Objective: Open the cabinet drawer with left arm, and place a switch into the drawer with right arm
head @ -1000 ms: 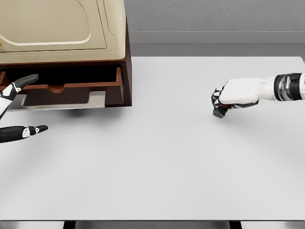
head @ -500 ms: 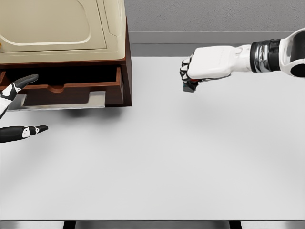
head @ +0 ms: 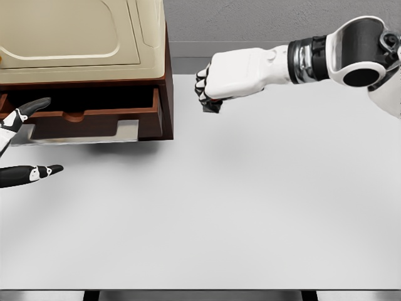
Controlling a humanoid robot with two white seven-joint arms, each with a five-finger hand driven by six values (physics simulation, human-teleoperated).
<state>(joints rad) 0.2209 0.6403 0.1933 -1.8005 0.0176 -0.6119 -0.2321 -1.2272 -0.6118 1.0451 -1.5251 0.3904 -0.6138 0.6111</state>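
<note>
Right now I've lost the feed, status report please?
Left hand open beside pulled-out brown wooden drawer. Right hand shut on small dark switch, airborne near cabinet. Path clear.

A broad white table (head: pixel 250 213) fills most of the view. Behind its far edge runs a grey wall (head: pixel 263 22) with a paler band (head: pixel 250 49) along its foot — possibly a skirting, though the view leaves that unclear.
</note>
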